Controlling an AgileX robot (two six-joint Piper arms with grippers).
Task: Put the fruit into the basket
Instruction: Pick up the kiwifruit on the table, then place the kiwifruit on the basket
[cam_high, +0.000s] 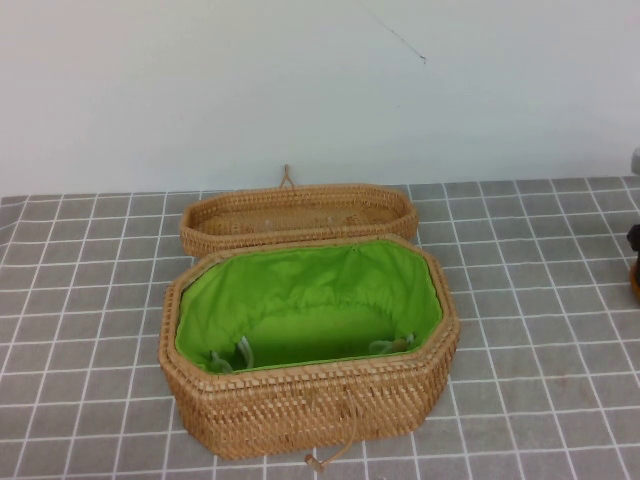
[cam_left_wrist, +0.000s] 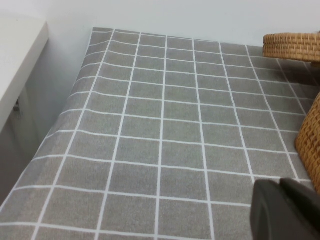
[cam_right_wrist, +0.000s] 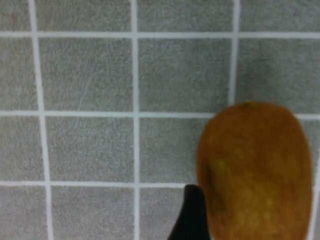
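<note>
The fruit (cam_right_wrist: 252, 175), orange-yellow shading to brown, fills the near part of the right wrist view, over the grey checked cloth. My right gripper (cam_high: 634, 240) shows only as a dark sliver at the far right edge of the high view, right of the basket; in the wrist view its dark tip touches the fruit's side. The basket (cam_high: 310, 395), tan wicker with a green lining, stands open in the middle; nothing shows in the part of its inside I can see. My left gripper (cam_left_wrist: 282, 187) is shut and empty, off the near edge of the high view, left of the basket (cam_left_wrist: 310, 140).
The shallow unlined wicker lid (cam_high: 298, 218) lies right behind the basket, and it shows in the left wrist view (cam_left_wrist: 292, 46) too. A white wall runs along the back. A white ledge (cam_left_wrist: 17, 60) stands beyond the table's left edge.
</note>
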